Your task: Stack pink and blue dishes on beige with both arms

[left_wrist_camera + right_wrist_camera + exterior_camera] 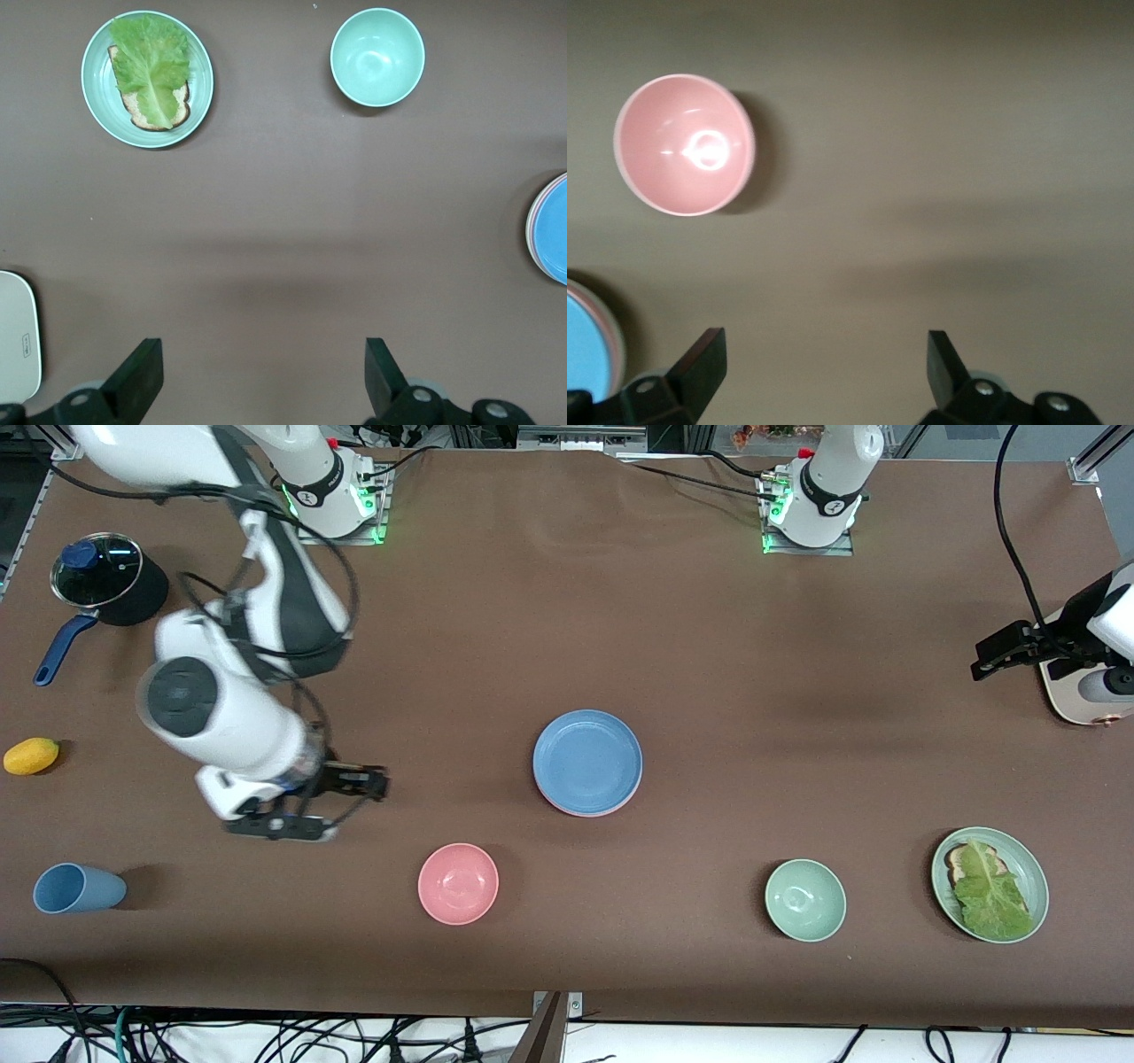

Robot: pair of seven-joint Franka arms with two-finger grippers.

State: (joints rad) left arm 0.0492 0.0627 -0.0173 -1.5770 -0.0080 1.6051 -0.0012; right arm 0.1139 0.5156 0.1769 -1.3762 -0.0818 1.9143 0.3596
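The sky blue plate [587, 760] lies mid-table on top of a stack; a thin salmon pink plate rim [589, 813] shows under its edge nearest the front camera. The blue plate [556, 232] [585, 354] also shows at the edge of both wrist views. The beige plate is hidden. My right gripper [350, 806] [825, 343] hangs open and empty over bare cloth between the stack and the right arm's end, near the pink bowl. My left gripper [983, 660] [262, 354] is open and empty over bare cloth at the left arm's end.
A pink bowl [458, 883] [684, 144], a pale green bowl [804, 899] [377, 57] and a green plate with lettuce on toast [990, 884] [147, 78] sit nearer the front camera. A blue cup [78, 888], yellow fruit [31, 755] and lidded pot [106, 580] stand at the right arm's end. A cream device [1085, 691] lies by the left gripper.
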